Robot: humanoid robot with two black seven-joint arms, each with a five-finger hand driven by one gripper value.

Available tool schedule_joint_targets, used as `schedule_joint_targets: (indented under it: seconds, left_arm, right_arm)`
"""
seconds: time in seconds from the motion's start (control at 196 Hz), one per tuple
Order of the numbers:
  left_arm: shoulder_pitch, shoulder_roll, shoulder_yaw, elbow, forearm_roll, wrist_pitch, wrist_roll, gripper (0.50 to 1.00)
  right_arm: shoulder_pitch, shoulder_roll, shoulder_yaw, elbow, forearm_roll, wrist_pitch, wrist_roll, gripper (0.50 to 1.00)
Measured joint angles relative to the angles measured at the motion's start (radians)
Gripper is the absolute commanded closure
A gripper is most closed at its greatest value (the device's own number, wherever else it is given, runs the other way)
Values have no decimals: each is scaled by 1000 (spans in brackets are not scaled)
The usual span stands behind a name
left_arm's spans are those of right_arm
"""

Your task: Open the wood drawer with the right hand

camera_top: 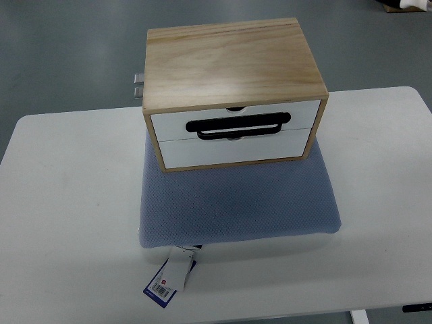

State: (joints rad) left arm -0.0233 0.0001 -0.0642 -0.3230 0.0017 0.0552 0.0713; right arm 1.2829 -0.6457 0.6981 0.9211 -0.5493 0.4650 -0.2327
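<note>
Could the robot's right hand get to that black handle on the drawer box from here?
Probably yes. The black handle sits on the white front of the wooden drawer box, facing the robot, and nothing stands in front of it, only the blue cushion. The right hand itself isn't in view.

I am looking down on a white table [67,202]. A blue-grey cushion [236,202] is lying directly on it near the middle, carrying the wood drawer box [229,57] on its far half. Paper tags [170,277] are trailing from the cushion's near edge onto the tabletop. No hand is showing to place these against.
</note>
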Motion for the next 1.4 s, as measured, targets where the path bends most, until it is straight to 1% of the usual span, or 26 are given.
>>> schedule_joint_targets:
  seconds: [0.092, 0.189, 0.271, 0.353, 0.47, 0.573, 0.777, 0.941, 1.176, 1.401]
  left_arm:
    - [-3, 0, 0, -6, 0, 0, 0, 500]
    - [-3, 0, 0, -7, -1, 0, 0, 500]
    - [-3, 0, 0, -7, -2, 0, 0, 500]
    - [-3, 0, 0, -5, -2, 0, 0, 500]
    - [-3, 0, 0, -5, -2, 0, 0, 500]
    - [-3, 0, 0, -5, -2, 0, 0, 500]
    - [-3, 0, 0, -1, -2, 0, 1, 500]
    - [-3, 0, -1, 2, -2, 0, 1, 500]
    - [-3, 0, -1, 2, -2, 0, 1, 500]
    - [-3, 0, 0, 1, -2, 0, 1, 500]
  right_arm:
    - [158, -32, -190, 106, -10, 2, -88, 560]
    - [336, -35, -387, 199, -8, -12, -230, 564]
    - [441, -27, -501, 287, -2, -22, -321, 568]
    - [516, -4, -592, 378, 15, -35, -362, 570]
    - [592, 49, -706, 498, 74, -68, -377, 572]
    - [609, 106, -753, 550, 131, -107, -378, 570]
    - [592, 237, -788, 561, 230, -229, -378, 568]
    - [548, 269, -789, 561, 279, -294, -378, 566]
    - [478, 263, -794, 556, 266, -314, -378, 564]
    - [453, 245, -833, 550, 199, -298, -378, 564]
